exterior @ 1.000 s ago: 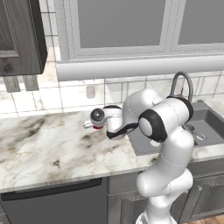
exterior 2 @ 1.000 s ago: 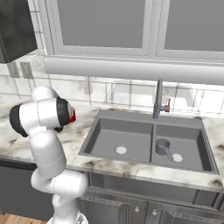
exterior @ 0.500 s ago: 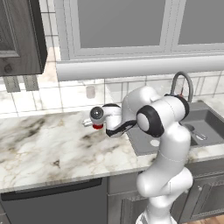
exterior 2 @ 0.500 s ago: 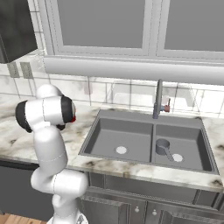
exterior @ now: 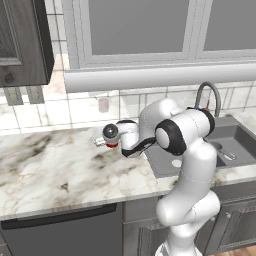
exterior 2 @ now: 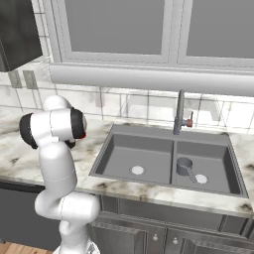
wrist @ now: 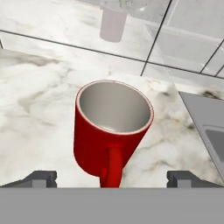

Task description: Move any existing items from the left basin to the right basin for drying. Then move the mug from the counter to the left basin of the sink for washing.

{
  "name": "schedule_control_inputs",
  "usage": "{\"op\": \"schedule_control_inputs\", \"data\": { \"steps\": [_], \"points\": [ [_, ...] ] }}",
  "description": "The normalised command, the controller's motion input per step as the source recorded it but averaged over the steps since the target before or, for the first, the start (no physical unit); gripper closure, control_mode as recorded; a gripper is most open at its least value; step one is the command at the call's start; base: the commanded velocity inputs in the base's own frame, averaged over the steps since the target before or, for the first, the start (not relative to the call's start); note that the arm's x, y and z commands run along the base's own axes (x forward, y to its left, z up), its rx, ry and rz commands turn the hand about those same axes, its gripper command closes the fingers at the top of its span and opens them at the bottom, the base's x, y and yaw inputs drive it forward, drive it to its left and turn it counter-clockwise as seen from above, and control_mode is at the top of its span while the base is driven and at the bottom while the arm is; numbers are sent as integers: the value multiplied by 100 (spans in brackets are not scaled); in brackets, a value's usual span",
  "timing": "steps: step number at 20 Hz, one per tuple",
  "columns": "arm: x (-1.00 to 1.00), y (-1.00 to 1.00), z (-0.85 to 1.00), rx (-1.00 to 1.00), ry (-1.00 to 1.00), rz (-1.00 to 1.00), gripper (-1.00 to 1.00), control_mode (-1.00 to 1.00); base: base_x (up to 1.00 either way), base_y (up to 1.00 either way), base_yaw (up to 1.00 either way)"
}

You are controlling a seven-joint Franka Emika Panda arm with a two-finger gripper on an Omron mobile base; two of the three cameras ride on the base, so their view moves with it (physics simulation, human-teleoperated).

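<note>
Right behind the small red cylindrical mug point(wrist: 112, 131) on the veined marble bench point(wrist: 35, 109), its pale whitish reflection shows in the tiled wall. The gripper point(wrist: 112, 178) is spread wide around the mug's handle, touching nothing. No writing shows.

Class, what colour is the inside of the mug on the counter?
Pale grey-white inside the red mug, clearest in the hand view.

Mug point(wrist: 111, 131) upright on counter point(wrist: 35, 109), left of sink point(exterior 2: 166, 158), handle toward camera in hand view. Gripper point(wrist: 111, 177) just above and near mug, fingertips point(wrist: 41, 178) spread to either side, apart from it. Mug's reflection point(wrist: 113, 24) behind it, in tiled wall. Handled vessel point(exterior 2: 184, 166) in right basin point(exterior 2: 208, 166), near drain. Left basin point(exterior 2: 136, 156) alongside. Tap point(exterior 2: 179, 113) behind sink, between basins.
</note>
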Motion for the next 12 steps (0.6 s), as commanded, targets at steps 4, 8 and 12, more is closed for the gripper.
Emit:
{"op": "schedule_control_inputs", "data": {
  "steps": [4, 8, 12],
  "points": [
    [2, 0, -7, 0, 0, 0, -100, -100, 0, 0, 0],
    [1, 0, -8, 0, 0, 0, -100, -100, 0, 0, 0],
    [2, 0, -5, 0, 0, 0, -100, -100, 0, 0, 0]
  ]
}}
